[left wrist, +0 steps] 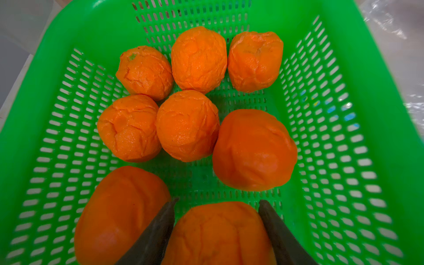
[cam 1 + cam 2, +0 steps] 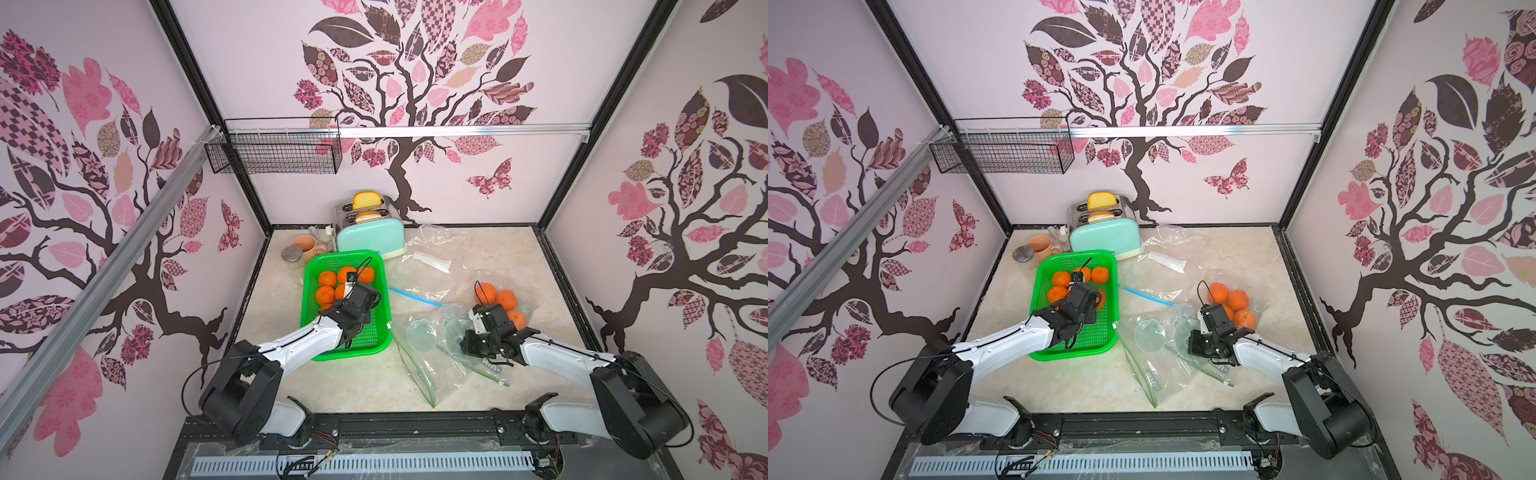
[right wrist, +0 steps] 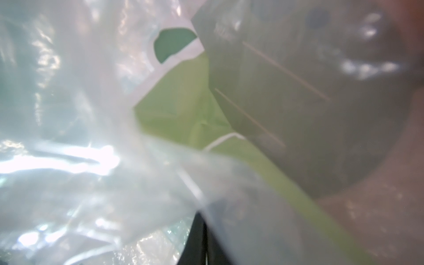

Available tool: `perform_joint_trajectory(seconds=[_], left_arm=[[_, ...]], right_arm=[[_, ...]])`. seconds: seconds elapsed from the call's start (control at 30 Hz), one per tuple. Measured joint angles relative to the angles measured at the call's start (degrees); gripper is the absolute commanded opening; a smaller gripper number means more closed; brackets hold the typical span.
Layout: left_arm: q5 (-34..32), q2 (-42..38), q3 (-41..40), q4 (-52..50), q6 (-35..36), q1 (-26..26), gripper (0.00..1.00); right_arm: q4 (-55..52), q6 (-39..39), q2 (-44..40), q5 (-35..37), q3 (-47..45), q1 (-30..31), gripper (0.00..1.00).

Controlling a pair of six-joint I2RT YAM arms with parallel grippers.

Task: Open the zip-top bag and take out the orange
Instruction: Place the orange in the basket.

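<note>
My left gripper (image 2: 352,293) hangs over the green basket (image 2: 376,332), shut on an orange (image 1: 218,234) that fills the gap between its dark fingers (image 1: 158,229). Several more oranges (image 1: 188,125) lie in the basket. The clear zip-top bag (image 2: 428,357) with a green zip strip lies crumpled at the front right. Three oranges (image 2: 506,300) sit in its far end. My right gripper (image 2: 464,345) is low on the bag, shut on a fold of its film (image 3: 91,160). In the right wrist view the plastic hides almost everything else.
A mint toaster (image 2: 370,237) with bread, a pink mug (image 2: 305,245) and a metal-lidded jar (image 2: 292,253) stand at the back. Other clear bags lie behind, one with a blue zip (image 2: 415,297). A wire basket (image 2: 276,151) hangs on the back wall.
</note>
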Motion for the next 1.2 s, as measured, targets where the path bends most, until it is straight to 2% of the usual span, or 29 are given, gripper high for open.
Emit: perform_joint_trajectory(seconds=[0.23, 0.4, 0.5, 0.63, 0.73, 0.87, 1.03, 1.2], left_arm=[[-2.4, 3.1, 0.0, 0.0, -0.1, 0.8, 0.47], [-3.7, 3.8, 0.2, 0.0, 0.2, 0.8, 0.65], [-4.5, 4.5, 0.7, -0.2, 0.3, 0.8, 0.71], [-4.5, 4.4, 1.3, -0.6, 0.3, 0.9, 0.76], [-3.4, 3.2, 1.6, -1.5, 0.2, 1.0, 0.76], [-1.1, -2.4, 1.7, -3.9, 0.2, 1.0, 0.76], [4.9, -14.1, 1.6, -5.6, 0.1, 1.1, 0.75], [13.8, -24.0, -1.9, -4.7, -0.4, 1.1, 0.74]], right_arm=[[0.1, 0.0, 0.0, -0.2, -0.1, 0.0, 0.08], [0.2, 0.0, 0.0, -0.5, -0.1, 0.0, 0.1], [0.3, 0.0, 0.0, -0.7, -0.1, 0.0, 0.12], [0.6, 0.2, 0.0, -1.1, -0.1, 0.0, 0.24], [1.0, -0.1, -0.4, -1.4, -0.1, 0.0, 0.28], [0.0, -0.1, -1.6, -1.4, -0.1, 0.0, 0.35], [-4.6, -0.3, -7.0, -0.8, 1.3, 0.0, 0.48], [-9.8, -1.3, -14.0, 5.7, 7.0, -0.1, 0.61]])
